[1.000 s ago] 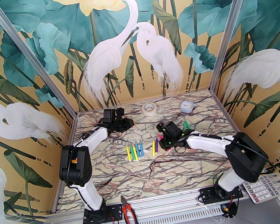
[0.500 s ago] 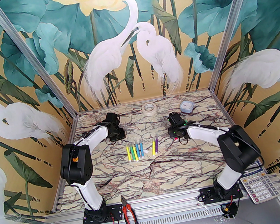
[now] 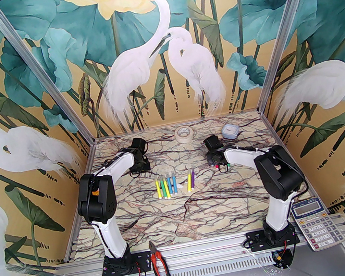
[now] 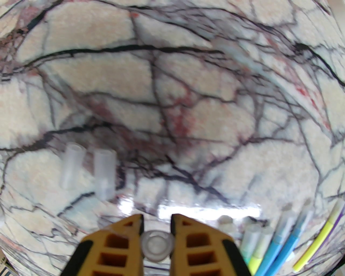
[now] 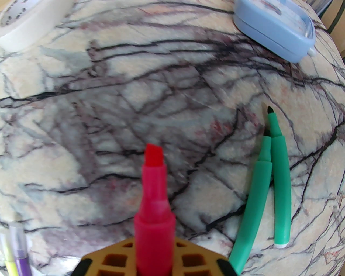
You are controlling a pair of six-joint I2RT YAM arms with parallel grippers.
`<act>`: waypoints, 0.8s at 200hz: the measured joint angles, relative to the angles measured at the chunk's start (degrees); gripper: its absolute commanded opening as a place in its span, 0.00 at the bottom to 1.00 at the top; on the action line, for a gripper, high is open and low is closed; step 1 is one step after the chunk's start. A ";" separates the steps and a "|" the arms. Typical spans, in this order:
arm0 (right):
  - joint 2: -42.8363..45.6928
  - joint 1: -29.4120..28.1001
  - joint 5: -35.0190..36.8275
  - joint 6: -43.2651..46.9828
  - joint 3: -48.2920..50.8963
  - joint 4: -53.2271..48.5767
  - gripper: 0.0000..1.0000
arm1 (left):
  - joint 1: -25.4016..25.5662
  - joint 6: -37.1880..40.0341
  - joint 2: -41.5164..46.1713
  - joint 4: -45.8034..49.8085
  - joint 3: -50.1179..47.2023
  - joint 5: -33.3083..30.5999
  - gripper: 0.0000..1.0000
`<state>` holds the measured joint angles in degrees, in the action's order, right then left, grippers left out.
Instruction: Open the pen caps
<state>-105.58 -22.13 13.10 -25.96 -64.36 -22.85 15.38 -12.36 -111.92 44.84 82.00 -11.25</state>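
My left gripper is shut on a pale translucent pen cap, low over the table at the back left. Two loose pen caps lie side by side on the marble just ahead of it. My right gripper is shut on an uncapped pink marker, its chisel tip pointing forward. Two uncapped green markers lie to its right. A row of capped yellow, green and blue markers sits mid-table, with a yellow and purple pair beside them.
A roll of masking tape and a pale blue box stand near the back wall. Red-handled pliers lie on the front rail between the arm bases. A calculator rests at the front right.
The two grippers have pulled apart. My left one dropped back-left toward the table with the cap. My right one swung right and back with the pink marker, over the green markers.
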 measured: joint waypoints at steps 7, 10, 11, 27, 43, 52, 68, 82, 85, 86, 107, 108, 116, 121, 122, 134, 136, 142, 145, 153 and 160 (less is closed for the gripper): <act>-0.13 0.15 0.15 0.00 0.00 -0.17 0.08 | 0.00 0.02 -0.46 0.11 0.02 -0.48 0.00; -0.17 0.22 0.24 0.00 0.00 -0.24 0.08 | 0.00 0.07 -0.74 0.20 0.02 -0.70 0.00; -0.20 0.26 0.24 0.00 0.00 -0.31 0.08 | -0.02 0.07 -0.79 0.22 0.02 -0.72 0.00; -0.28 0.57 0.55 -0.02 0.00 -0.63 0.10 | -0.11 0.20 -1.97 0.63 0.02 -1.36 0.00; -0.37 0.79 0.98 -0.02 0.00 -0.87 0.10 | -0.26 0.20 -2.47 1.01 0.02 -1.62 0.00; -0.59 0.87 1.60 -0.02 0.00 -1.03 0.10 | -0.37 0.20 -2.49 1.05 0.02 -1.73 0.00; -1.29 0.90 2.40 -0.02 0.00 -1.33 0.11 | -0.55 0.20 -2.54 1.07 0.02 -1.84 0.02; -1.99 0.90 2.84 -0.02 0.00 -1.68 0.11 | -0.66 0.22 -2.58 1.07 0.02 -1.97 0.03; -2.12 0.90 2.89 -0.02 0.00 -1.77 0.12 | -0.66 0.22 -2.58 1.07 0.02 -1.99 0.03; -2.16 0.90 2.95 -0.02 0.00 -1.81 0.12 | -0.66 0.22 -2.58 1.07 0.02 -1.97 0.03; -2.54 1.05 3.45 -0.04 -0.17 -2.21 0.14 | -0.66 0.39 -2.86 1.07 0.04 -2.12 0.05; -2.54 1.05 3.45 -0.04 -0.20 -2.23 0.14 | -0.66 0.39 -2.86 1.07 0.04 -2.12 0.05; -2.60 1.09 3.54 -0.17 -0.20 -2.29 0.15 | -0.66 0.44 -3.17 1.09 0.04 -2.12 0.06; -2.64 1.11 3.58 -0.22 -0.24 -2.29 0.16 | -0.66 0.46 -3.30 1.09 0.04 -2.12 0.07; -2.64 1.11 3.61 -0.22 -0.24 -2.29 0.16 | -0.66 0.46 -3.32 1.09 0.04 -2.12 0.07; -2.64 1.11 3.65 -0.24 -0.24 -2.36 0.17 | -0.70 0.59 -3.74 1.18 0.04 -2.12 0.09; -2.64 1.11 3.65 -0.24 -0.26 -2.36 0.18 | -0.70 0.59 -3.82 1.25 0.04 -2.12 0.09; -2.67 1.11 3.65 -0.26 -0.26 -2.40 0.18 | -0.72 0.61 -4.00 1.29 0.04 -2.14 0.10; -2.69 1.11 3.67 -0.31 -0.26 -2.40 0.19 | -0.76 0.61 -4.09 1.29 0.04 -2.14 0.10; -2.71 1.11 3.69 -0.39 -0.31 -2.45 0.19 | -0.76 0.61 -4.28 1.29 0.04 -2.12 0.11; -2.73 1.11 3.74 -0.44 -0.31 -2.47 0.20 | -0.76 0.61 -4.39 1.29 0.04 -2.14 0.12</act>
<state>-108.31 -21.02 16.84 -26.39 -64.66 -25.32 14.61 -11.75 -116.31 46.13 82.04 -13.39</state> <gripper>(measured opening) 0.191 0.160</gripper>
